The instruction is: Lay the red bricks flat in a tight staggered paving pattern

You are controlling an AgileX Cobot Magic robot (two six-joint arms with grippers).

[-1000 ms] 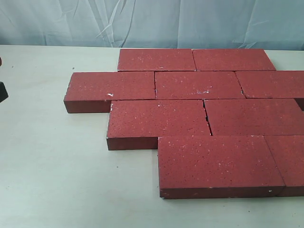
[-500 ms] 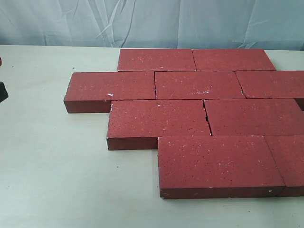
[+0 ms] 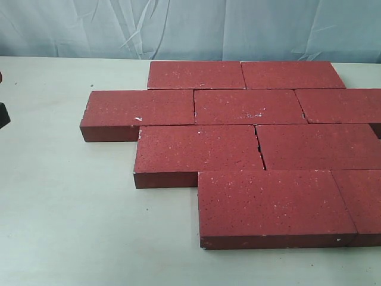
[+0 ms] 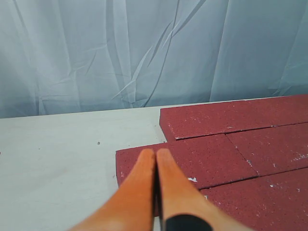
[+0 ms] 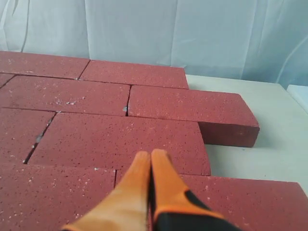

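Note:
The red bricks (image 3: 250, 149) lie flat on the table in four offset rows, edges close together, with thin gaps at a few joints. My left gripper (image 4: 155, 153) is shut with nothing in it, its orange fingers (image 4: 139, 183) pressed together over the end of a brick (image 4: 216, 159) at the group's outer corner. My right gripper (image 5: 150, 155) is also shut and empty, hovering over the bricks (image 5: 120, 134) near a joint between two rows. Neither gripper's fingers show in the exterior view.
The pale table (image 3: 65, 208) spreads out left of and in front of the bricks. A creased light-blue curtain (image 3: 190, 27) hangs behind the table. A small black part (image 3: 3, 114) pokes in at the left edge of the exterior view.

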